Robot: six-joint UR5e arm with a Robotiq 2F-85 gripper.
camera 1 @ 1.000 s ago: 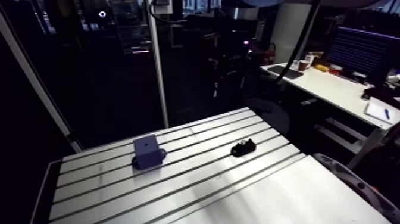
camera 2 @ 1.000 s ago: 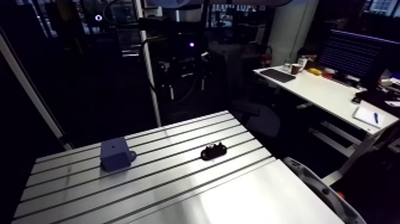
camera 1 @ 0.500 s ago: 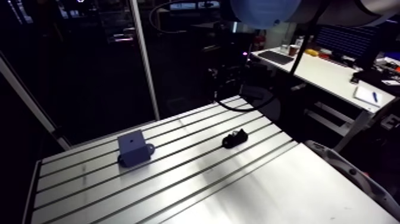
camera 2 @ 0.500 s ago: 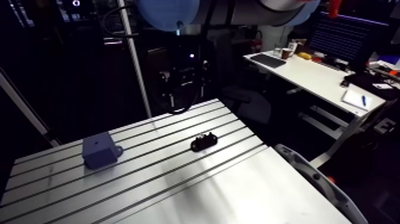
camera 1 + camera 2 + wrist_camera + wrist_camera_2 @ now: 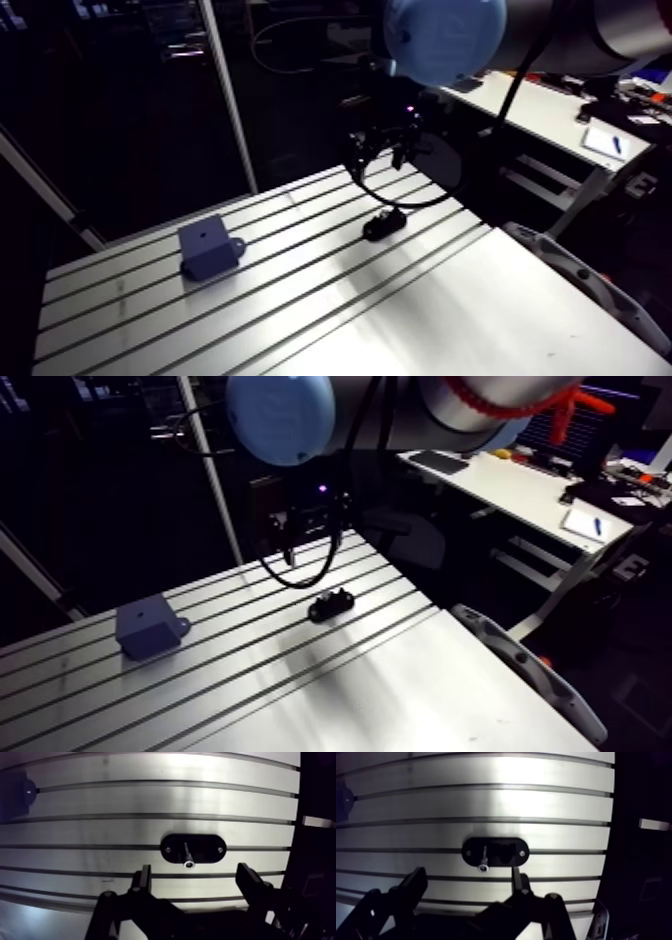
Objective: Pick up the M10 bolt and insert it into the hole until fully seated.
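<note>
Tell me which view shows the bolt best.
The wrist view: the bolt sits in its black holder just ahead of the open gripper. The arm view shows only the small dark holder; the bolt cannot be made out.

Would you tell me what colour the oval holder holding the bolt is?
It is a black oval holder, clearest in the wrist view.

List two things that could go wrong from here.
The open claw hangs short of the slim bolt, which stands in its black holder; descending off-centre might knock it askew. The block sits far across the table, and its hole looks small, so slight misalignment could jam the bolt.
</note>
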